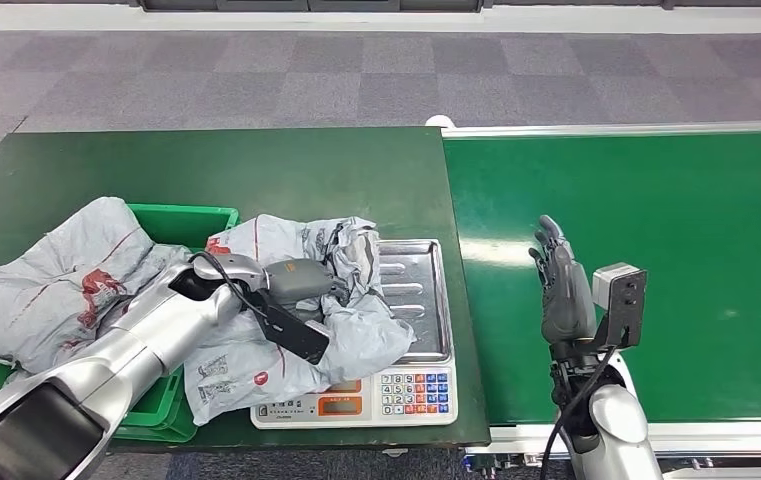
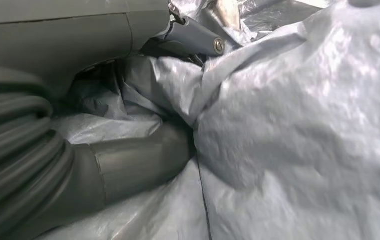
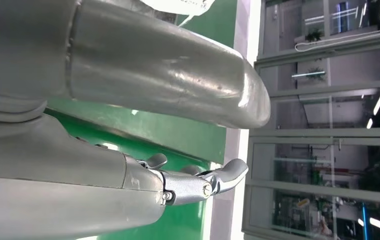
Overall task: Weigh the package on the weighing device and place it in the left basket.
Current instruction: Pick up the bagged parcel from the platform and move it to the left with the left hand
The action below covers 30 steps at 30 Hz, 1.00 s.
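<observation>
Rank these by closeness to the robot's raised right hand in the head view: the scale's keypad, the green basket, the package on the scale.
From the right hand:
1. Scale's keypad, to its left at the scale's front.
2. Package on the scale, further left, gripped by the left hand.
3. Green basket, far left.

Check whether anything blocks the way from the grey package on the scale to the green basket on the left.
The left robot hand grips the crumpled grey plastic package on the steel-trayed scale. Another grey plastic package already lies across the green plastic basket, covering most of its opening, so the new one would likely land on top.
</observation>
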Motion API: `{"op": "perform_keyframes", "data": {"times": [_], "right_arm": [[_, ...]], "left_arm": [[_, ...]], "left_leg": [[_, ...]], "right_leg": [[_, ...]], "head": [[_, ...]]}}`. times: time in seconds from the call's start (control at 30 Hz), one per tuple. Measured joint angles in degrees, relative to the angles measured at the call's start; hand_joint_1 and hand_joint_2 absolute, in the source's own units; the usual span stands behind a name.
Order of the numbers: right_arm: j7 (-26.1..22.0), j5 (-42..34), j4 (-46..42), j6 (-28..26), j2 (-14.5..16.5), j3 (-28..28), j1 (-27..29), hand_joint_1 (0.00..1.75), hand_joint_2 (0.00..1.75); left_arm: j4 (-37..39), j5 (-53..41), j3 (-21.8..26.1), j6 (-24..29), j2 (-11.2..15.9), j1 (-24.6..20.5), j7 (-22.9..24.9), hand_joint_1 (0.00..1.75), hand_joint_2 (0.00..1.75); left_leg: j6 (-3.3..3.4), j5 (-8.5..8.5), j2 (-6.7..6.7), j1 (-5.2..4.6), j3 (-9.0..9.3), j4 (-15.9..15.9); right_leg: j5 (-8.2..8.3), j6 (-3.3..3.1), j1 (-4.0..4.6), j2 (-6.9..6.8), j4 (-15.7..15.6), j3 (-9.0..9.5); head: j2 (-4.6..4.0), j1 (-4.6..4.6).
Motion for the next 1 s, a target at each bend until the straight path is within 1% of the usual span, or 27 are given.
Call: {"op": "perform_keyframes", "data": {"times": [0.13,0.23,0.43,0.5,0.57,0.77,0.87,0.93,1.0], "right_arm": [[-0.1,-0.6,1.2,0.7,0.0,0.1,-1.1,0.00,0.00],[-0.3,-0.9,2.3,0.8,0.0,0.3,-2.0,0.00,0.00],[-0.4,-1.2,3.4,1.1,0.0,0.4,-2.4,0.00,0.00],[-0.4,-1.7,3.5,1.2,-0.1,0.4,-2.4,0.00,0.87],[-0.6,-2.5,3.5,1.4,-0.2,0.4,-2.1,0.00,1.75],[-1.2,-4.2,2.7,1.6,-1.2,0.2,0.8,0.00,1.75],[-1.3,-4.3,2.0,1.6,-1.5,-0.3,2.4,0.00,1.75],[-1.3,-4.1,1.4,1.6,-1.5,-0.7,3.3,0.00,1.75],[-1.2,-3.5,0.6,1.5,-1.4,-0.9,4.3,0.00,1.75]], "left_arm": [[0.3,0.1,-0.2,2.3,0.0,0.2,0.1,1.75,1.75],[-0.6,0.4,-0.1,4.5,0.7,0.8,0.6,1.75,1.75],[-2.9,0.7,-0.1,5.4,2.2,1.4,1.7,1.75,1.75],[-4.6,0.6,-0.1,6.6,3.1,2.0,2.6,1.75,1.75],[-8.1,0.6,0.2,7.4,4.7,2.9,4.1,1.75,1.75],[-22.2,-0.7,3.6,7.3,11.3,5.7,9.1,1.75,1.75],[-27.7,-2.4,6.3,8.1,13.6,7.0,10.8,1.75,1.75],[-30.9,-4.3,8.2,10.0,14.7,8.3,12.0,1.75,1.75],[-34.0,-7.5,10.6,14.2,15.7,10.3,13.7,1.75,1.75]], "left_leg": [[-0.02,0.02,0.01,0.00,0.07,-0.1],[-0.06,0.05,0.05,0.01,0.33,-0.1],[-0.09,0.08,0.07,0.02,0.50,-0.1],[-0.10,0.09,0.11,0.02,0.50,-0.1],[-0.12,0.10,0.19,0.03,0.47,-0.1],[-0.25,0.19,0.22,0.06,0.14,-0.1],[-0.27,0.20,0.22,0.06,-0.01,-0.1],[-0.27,0.19,0.23,0.05,-0.07,-0.1],[-0.27,0.18,0.24,0.05,-0.13,-0.1]], "right_leg": [[0.00,-0.01,0.00,0.01,0.0,0.03],[0.01,-0.03,0.02,0.05,0.0,-0.01],[0.03,-0.07,0.03,0.06,0.0,-0.05],[0.03,-0.07,0.03,0.09,0.0,-0.10],[0.04,-0.08,0.04,0.16,0.0,-0.19],[0.08,-0.15,0.10,0.29,0.0,-0.60],[0.08,-0.15,0.10,0.28,0.0,-0.73],[0.08,-0.15,0.10,0.30,0.0,-0.78],[0.08,-0.14,0.10,0.31,0.0,-0.85]], "head": [[0.00,0.01],[0.00,0.01],[0.00,0.01],[0.00,0.01],[0.00,0.01],[0.00,-0.01],[0.00,0.00],[0.00,0.01],[0.00,0.01]]}}
